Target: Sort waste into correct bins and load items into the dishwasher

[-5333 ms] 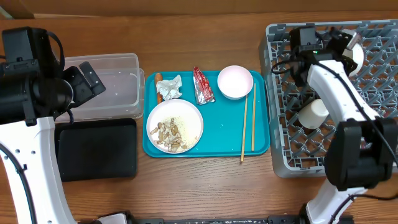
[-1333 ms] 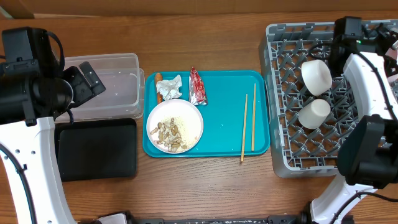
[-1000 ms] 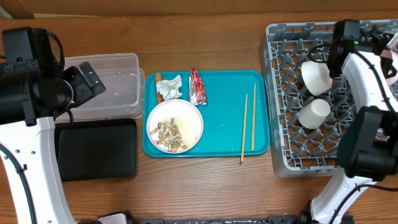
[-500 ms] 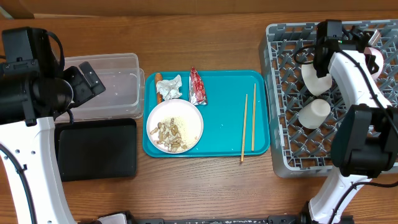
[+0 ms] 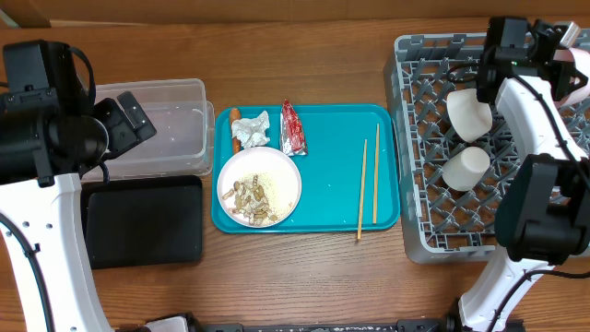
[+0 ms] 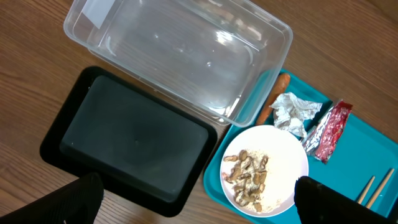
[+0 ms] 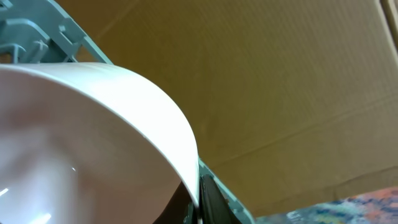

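Grey dish rack (image 5: 433,221) sits on the right with two white cups (image 5: 468,112) in it. Teal tray (image 5: 332,184) carries the scrap-covered plate (image 5: 281,171) and chopsticks (image 5: 369,184). Left gripper (image 6: 199,190) gapes wide above the clear plastic container. Right gripper (image 7: 196,202) is pinched on a white bowl (image 7: 93,124) by its rim, at the rack's far right edge (bowl fills the wrist cam).

The left arm (image 5: 41,221) rises along the table's left edge, its white link upright and its black wrist bent over toward the far left corner. The left gripper (image 5: 134,115) points down, and in the wrist view its two dark fingertips (image 6: 81,196) sit wide apart with nothing between them. The right arm (image 5: 544,120) climbs the right edge to the far right corner. There the right gripper (image 5: 560,57) turns outward, two dark fingers (image 7: 200,198) pinching the rim of a bowl (image 7: 93,124).
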Controlling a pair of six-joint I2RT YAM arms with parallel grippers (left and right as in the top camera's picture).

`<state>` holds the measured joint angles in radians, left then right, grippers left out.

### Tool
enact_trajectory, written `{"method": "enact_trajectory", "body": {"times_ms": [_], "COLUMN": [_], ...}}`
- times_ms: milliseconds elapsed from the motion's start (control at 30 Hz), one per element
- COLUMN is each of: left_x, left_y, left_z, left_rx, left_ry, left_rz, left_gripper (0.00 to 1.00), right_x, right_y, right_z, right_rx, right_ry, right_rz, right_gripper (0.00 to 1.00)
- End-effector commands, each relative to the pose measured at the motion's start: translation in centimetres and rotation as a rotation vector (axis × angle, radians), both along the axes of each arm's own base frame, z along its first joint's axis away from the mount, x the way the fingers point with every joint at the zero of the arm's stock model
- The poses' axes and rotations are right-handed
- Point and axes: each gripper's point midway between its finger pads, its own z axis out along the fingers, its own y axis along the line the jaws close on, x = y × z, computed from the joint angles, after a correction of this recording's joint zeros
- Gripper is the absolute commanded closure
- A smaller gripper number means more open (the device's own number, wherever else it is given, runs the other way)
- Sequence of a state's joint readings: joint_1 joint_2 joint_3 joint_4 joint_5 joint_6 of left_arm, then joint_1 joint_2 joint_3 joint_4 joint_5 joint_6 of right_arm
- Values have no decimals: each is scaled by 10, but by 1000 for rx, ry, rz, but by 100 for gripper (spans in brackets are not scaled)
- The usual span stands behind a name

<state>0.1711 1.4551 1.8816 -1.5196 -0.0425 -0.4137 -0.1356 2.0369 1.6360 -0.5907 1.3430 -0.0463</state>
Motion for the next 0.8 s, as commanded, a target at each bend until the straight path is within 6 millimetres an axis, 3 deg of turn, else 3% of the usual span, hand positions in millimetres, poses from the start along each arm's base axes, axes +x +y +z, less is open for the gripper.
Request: {"method": "enact_trajectory", "body": {"times_ms": [0, 200, 567, 767], "left_x": [-1, -1, -1, -1], "left_y": [4, 4, 4, 4], "left_z": [1, 1, 1, 1], "left_rx": [8, 8, 8, 8], "left_ry": [-3, -3, -3, -3], "left_rz": [19, 19, 19, 19], "left_gripper": [0, 0, 0, 0], "right_x": [-2, 5, 11, 10], "right_y": [-6, -2, 19, 19], "right_z": [-4, -26, -32, -27], "right_rx": [-13, -6, 13, -17], "right_ry": [65, 119, 167, 164], "right_rz": [-12, 0, 56, 40], "right_gripper": [96, 96, 96, 96]}}
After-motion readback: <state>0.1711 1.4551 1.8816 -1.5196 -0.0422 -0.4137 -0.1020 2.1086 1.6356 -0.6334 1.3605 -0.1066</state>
